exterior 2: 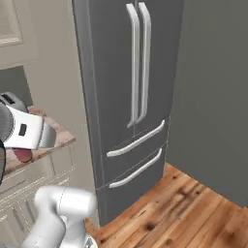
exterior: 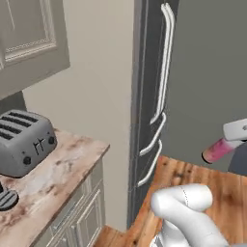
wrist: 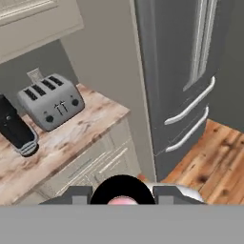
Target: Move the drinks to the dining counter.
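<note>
So the gripper is closed on the pink bottle, and the bottle's up in the air, not resting on anything. In the left base view it pokes out tilted at about 3 o'clock, pink body slanting down toward 8 o'clock from the white hand, hanging over the wood floor in front of the grey wall. In the hand view its dark cap sits dead centre at 6 o'clock, with a sliver of pink right below it between the finger tips. In the right base view a bit of pink peeks out under the white hand at 9 o'clock.

The tabletop with the toaster is over at 8 o'clock in the left base view, well apart from the bottle. A dark round thing stands on it just beside the toaster. The fridge with its long pale handles takes up the middle.
</note>
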You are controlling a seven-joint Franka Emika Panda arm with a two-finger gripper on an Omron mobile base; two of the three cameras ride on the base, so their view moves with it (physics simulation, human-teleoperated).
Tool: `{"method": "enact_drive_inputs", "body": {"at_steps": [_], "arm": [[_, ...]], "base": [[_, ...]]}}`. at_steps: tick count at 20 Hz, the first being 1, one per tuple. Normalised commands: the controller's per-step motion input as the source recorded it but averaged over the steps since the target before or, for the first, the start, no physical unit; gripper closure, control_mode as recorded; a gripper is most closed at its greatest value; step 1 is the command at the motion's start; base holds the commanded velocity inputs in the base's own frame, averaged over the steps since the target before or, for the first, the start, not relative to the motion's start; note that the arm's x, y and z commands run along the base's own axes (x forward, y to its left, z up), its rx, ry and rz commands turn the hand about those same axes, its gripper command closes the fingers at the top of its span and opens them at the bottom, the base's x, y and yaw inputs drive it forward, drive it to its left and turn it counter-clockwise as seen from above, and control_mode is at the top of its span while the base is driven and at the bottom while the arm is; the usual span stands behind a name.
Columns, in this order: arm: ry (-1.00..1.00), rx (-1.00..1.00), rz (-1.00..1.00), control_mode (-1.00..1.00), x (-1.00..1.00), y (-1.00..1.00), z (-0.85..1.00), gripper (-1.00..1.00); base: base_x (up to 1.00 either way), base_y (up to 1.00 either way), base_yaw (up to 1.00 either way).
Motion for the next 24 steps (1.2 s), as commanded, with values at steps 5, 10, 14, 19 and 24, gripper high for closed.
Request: {"method": "enact_drive_inputs", "body": {"at_steps": [5,10,14,19,24], "arm": [[0.0,0.0,0.0,1.0,0.0,0.0,0.0,1.0],[0.0,0.0,0.0,1.0,0.0,0.0,0.0,1.0],[0.0,0.0,0.0,1.0,0.0,0.0,0.0,1.0],[0.0,0.0,0.0,1.0,0.0,0.0,0.0,1.0],[0.0,0.0,0.0,1.0,0.0,0.0,0.0,1.0]], "base": [[0.0,0.0,-0.95],[0.0,0.0,-1.0],[0.0,0.0,-1.0],[0.0,0.0,-1.0],[0.0,0.0,-1.0]]}}
